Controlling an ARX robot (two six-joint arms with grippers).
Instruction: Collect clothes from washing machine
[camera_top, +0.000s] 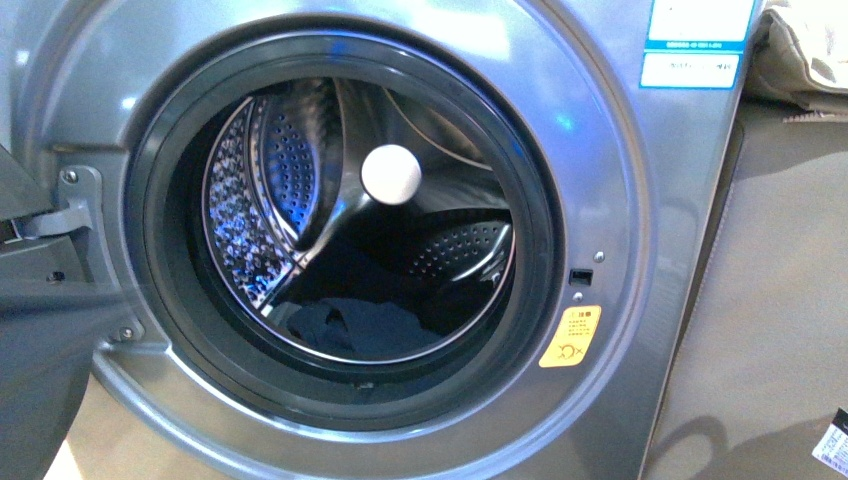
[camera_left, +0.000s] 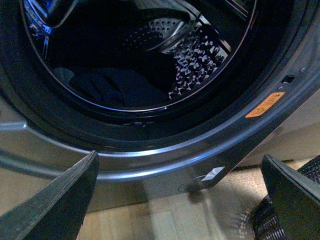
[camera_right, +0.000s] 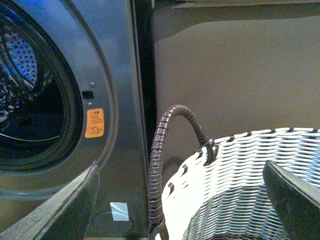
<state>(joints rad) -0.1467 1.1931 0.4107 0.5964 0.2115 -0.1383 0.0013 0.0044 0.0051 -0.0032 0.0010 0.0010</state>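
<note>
door open on washing machine (camera_top: 620, 200), navy clothes (camera_top: 355, 328) seen heaped at drum bottom, near front lip. left fingers (camera_left: 55, 200) spread wide, nothing held, pointed below porthole. right fingers (camera_right: 60, 205) spread wide too, empty, near woven basket (camera_right: 240, 170) parked just beside machine.

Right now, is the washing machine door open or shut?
Open. The washing machine door is swung aside on its hinge; the clothes show unobstructed inside.

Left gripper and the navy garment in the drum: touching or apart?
Apart. The left wrist view shows the left gripper outside the washing machine, its door seal between gripper and navy garment.
</note>
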